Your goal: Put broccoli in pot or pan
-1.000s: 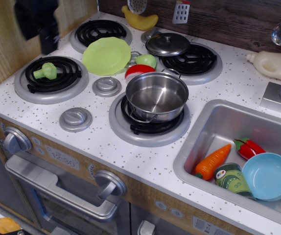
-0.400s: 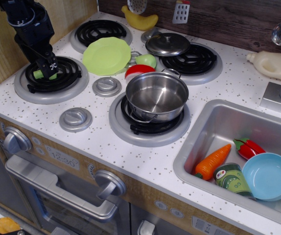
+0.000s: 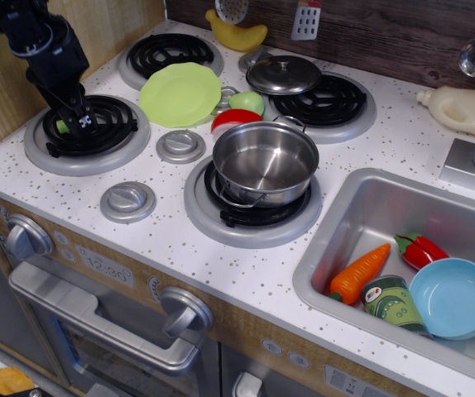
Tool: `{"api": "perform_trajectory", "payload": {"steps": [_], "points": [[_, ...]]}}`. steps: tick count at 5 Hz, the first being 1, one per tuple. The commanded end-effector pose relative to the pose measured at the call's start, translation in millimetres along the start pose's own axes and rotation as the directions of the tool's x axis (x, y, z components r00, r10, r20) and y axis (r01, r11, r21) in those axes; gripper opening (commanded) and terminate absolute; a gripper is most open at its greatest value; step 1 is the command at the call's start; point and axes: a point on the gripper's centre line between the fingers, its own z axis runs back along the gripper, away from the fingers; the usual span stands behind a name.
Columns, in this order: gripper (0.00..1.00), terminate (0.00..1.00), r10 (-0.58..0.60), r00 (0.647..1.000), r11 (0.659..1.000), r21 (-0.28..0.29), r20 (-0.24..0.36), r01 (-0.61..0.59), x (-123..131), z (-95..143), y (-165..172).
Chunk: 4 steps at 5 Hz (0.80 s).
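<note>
While over broccoli [image 3: 61, 126], fingers [image 3: 79, 118] state unclear | pot [image 3: 265, 162] empty | oven clock reads 12:30

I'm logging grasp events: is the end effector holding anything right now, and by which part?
Cannot be told. The end effector sits down over the broccoli on the front-left burner, hiding the contact.

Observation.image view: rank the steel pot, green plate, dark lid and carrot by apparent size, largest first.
1. Steel pot
2. Green plate, nearly as wide, but farther back
3. Dark lid, farthest back
4. Carrot, smallest
</note>
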Motion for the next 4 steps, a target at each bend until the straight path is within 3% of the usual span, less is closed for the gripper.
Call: {"api": "perform_trajectory", "payload": {"steps": [1, 2, 3, 4], "points": [[1.00, 0.00, 0.022, 0.999, 1.000, 0.011, 0.033, -0.022, 2.6, 5.7, 12.7], [0.00, 0.00, 0.033, 0.999, 0.999, 0.014, 0.019, -0.033, 5.9, 17.8, 3.4], [0.00, 0.00, 0.039, 0.997, 0.999, 0.001, -0.072, -0.039, 12.8, 49.3, -4.4], [0.00, 0.00, 0.036, 0.989, 0.998, 0.051, -0.141, -0.029, 32.3, 99.8, -26.2]]}}
